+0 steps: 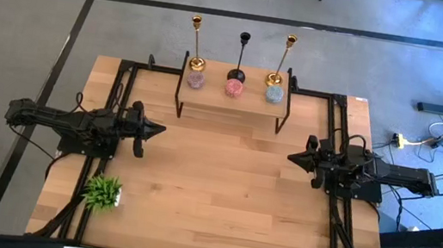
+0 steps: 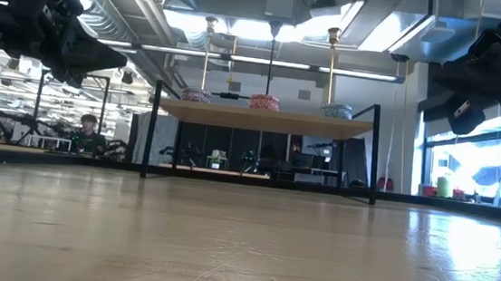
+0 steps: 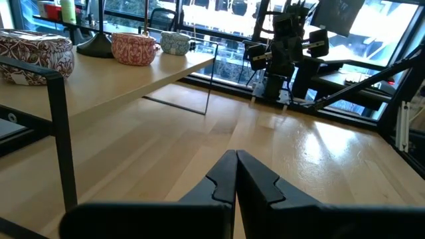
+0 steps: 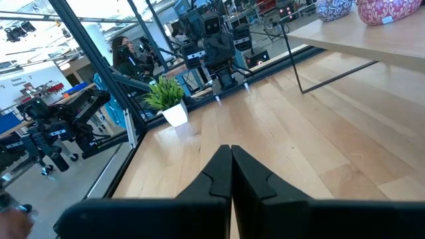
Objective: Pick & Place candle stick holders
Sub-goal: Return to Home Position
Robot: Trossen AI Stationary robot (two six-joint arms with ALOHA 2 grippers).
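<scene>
Three candle stick holders stand upright on their round bases on a raised wooden shelf (image 1: 233,101) at the table's far edge: a gold one (image 1: 196,42) on the left, a black one (image 1: 240,57) in the middle, a gold one (image 1: 284,59) on the right. The low view shows their stems, the left gold one (image 2: 207,55), the black one (image 2: 271,56) and the right gold one (image 2: 331,66). My left gripper (image 1: 158,129) hangs shut over the table's left side, pointing level at the middle. My right gripper (image 1: 291,157) hangs shut over the right side, facing it. Both are well short of the shelf and hold nothing.
Three small patterned bowls sit on the shelf in front of the holders: pale (image 1: 196,78), red (image 1: 233,88), blue (image 1: 273,94). The shelf stands on thin black legs (image 3: 61,133). A small green plant (image 1: 103,192) sits at the near left. A person (image 2: 88,131) is beyond the table.
</scene>
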